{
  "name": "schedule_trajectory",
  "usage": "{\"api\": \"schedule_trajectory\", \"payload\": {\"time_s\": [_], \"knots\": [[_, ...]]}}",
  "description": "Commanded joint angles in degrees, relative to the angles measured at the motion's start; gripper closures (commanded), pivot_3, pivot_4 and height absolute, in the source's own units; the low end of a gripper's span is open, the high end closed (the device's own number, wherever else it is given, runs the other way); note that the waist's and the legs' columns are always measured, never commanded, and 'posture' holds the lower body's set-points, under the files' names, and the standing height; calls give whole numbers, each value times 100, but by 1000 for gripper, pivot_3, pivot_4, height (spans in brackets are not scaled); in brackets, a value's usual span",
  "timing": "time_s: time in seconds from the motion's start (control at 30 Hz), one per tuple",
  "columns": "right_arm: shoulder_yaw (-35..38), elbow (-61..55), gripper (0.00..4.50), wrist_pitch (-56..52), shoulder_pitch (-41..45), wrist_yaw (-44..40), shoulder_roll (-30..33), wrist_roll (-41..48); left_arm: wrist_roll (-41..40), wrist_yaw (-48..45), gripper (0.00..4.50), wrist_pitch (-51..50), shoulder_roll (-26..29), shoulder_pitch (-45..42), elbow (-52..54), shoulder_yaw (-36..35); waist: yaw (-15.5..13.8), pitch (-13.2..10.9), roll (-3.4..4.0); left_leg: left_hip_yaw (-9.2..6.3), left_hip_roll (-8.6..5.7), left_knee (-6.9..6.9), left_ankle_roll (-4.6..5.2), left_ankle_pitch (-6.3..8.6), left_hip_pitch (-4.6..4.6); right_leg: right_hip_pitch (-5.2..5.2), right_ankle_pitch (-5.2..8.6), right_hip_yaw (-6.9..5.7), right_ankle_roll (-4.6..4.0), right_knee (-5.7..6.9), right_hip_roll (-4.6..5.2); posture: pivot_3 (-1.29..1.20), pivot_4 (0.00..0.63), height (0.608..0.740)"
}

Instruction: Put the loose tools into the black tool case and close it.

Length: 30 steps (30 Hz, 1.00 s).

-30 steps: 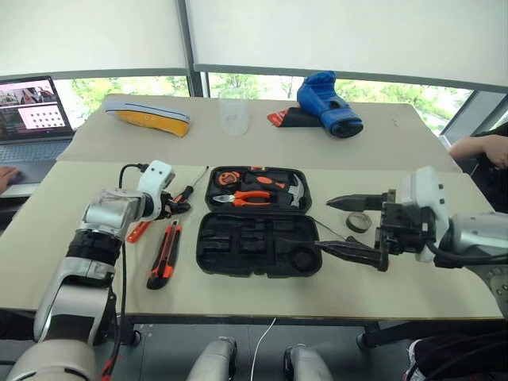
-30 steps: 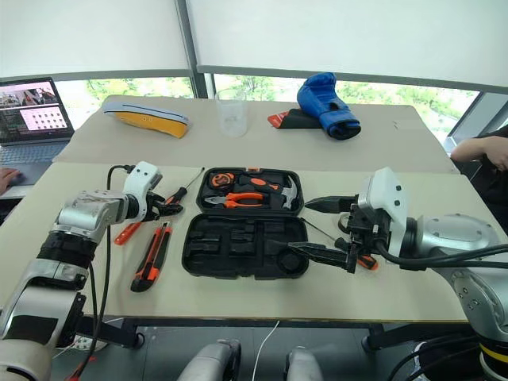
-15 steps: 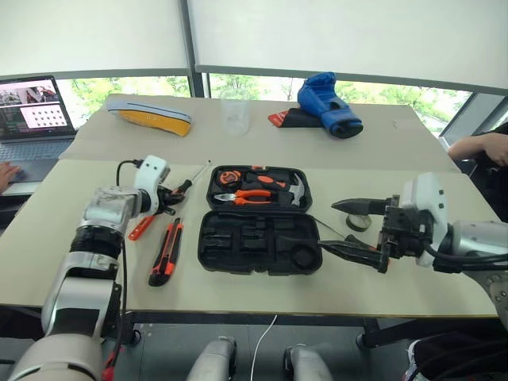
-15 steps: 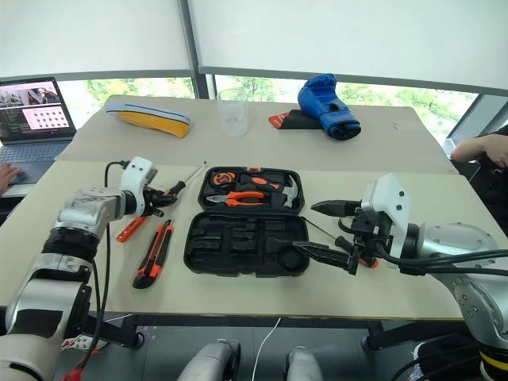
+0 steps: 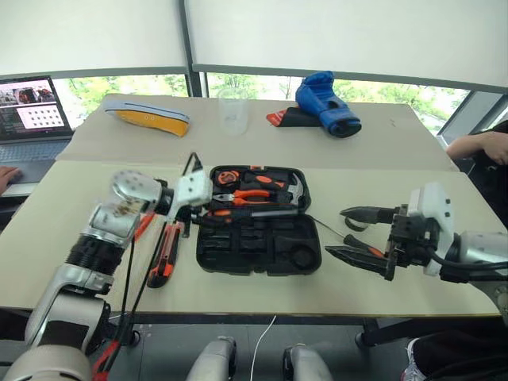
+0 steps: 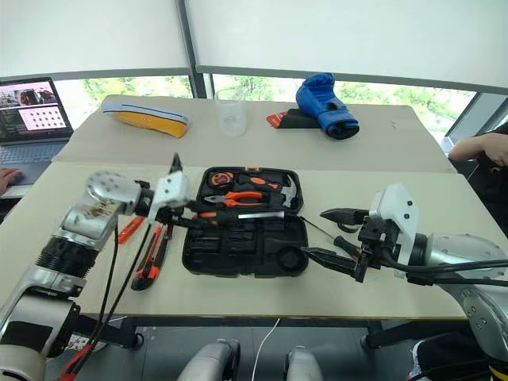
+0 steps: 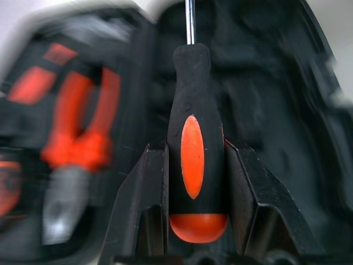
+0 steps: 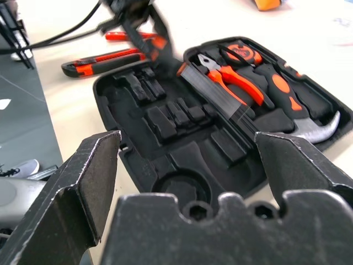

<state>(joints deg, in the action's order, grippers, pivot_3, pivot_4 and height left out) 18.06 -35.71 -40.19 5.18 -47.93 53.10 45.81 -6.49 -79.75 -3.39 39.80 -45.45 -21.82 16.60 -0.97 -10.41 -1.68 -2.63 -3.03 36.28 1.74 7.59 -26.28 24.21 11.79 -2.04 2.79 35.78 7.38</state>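
Left wrist view: left claw [image 7: 196, 165] clamped on black-and-orange screwdriver [image 7: 194, 138], handle between both fingers [image 7: 149, 182], shaft pointing away over open tool case [image 5: 258, 242].
Head views: same screwdriver carried level above near half of case, just past its left edge. Right claw [image 5: 361, 232] spread wide, empty, hovering beside case's right edge.
Contents, far half: pliers [image 5: 252, 196], hammer [image 5: 292, 189]. Near half: moulded slots, vacant.
Loose on table [image 5: 63, 238]: utility knife [image 5: 165, 254] left of case; small orange screwdriver [image 5: 144, 224] partly behind left arm; tape roll [image 5: 359, 225] and second screwdriver [image 5: 361, 247] near right claw.
Handling advice: line shaft up with a long slot, lower flat, press handle home before letting go. Risk: tilted placement stopping lid from shutting.
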Motion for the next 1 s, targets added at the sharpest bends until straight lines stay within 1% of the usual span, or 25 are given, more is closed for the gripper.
{"api": "schedule_trajectory", "payload": {"time_s": [0.03,0.2,0.37,0.57,0.63,0.67,0.73,0.87,1.0], "knots": [[310,-276,0,51,-83,140,-2,60,268,-46,3607,526,10,-238,-426,-7,1,0,0,0,0,0,-1,0,0,-1,0,-1,1,0,1,0,150,740],[348,-336,0,62,-168,254,-28,60,495,143,3607,766,-202,-356,-877,-16,-20,0,0,0,-3,5,-12,7,0,-6,-3,-3,7,-2,6,0,150,740],[349,-356,0,72,-186,310,-38,78,588,314,3607,761,-446,-654,-1322,-116,-48,0,-1,0,-4,12,-11,6,-4,-6,-7,-6,15,-2,6,0,150,740],[332,-372,0,78,-194,363,-59,96,672,220,3607,1021,-532,-795,-1625,-82,-39,0,-1,0,-4,14,10,-6,-4,-7,-8,-7,16,-1,5,0,150,740],[328,-386,0,77,-197,383,-78,109,675,173,2602,1063,-546,-789,-1673,-79,-28,0,-1,0,-3,14,11,-7,-4,-6,-8,-7,16,-1,4,0,150,740],[325,-391,0,75,-197,390,-87,111,679,170,2329,1087,-552,-790,-1696,-85,-27,0,-1,0,-3,14,11,-7,-4,-6,-8,-7,16,-1,3,0,150,740],[332,-403,0,75,-209,393,-98,107,702,225,1530,1135,-562,-805,-1734,-108,-28,0,-1,0,-3,14,11,-7,-4,-7,-8,-7,16,-1,3,0,150,740],[347,-426,0,75,-232,400,-110,120,735,298,85,1167,-560,-837,-1737,-127,-35,0,-1,0,-3,15,10,-6,-4,-8,-9,-7,19,-1,4,0,150,740],[342,-429,0,80,-239,406,-115,122,624,154,38,1041,-530,-774,-1493,-157,-37,0,-1,0,-3,16,8,-5,-4,-9,-10,-7,20,-1,4,0,150,740]]}}
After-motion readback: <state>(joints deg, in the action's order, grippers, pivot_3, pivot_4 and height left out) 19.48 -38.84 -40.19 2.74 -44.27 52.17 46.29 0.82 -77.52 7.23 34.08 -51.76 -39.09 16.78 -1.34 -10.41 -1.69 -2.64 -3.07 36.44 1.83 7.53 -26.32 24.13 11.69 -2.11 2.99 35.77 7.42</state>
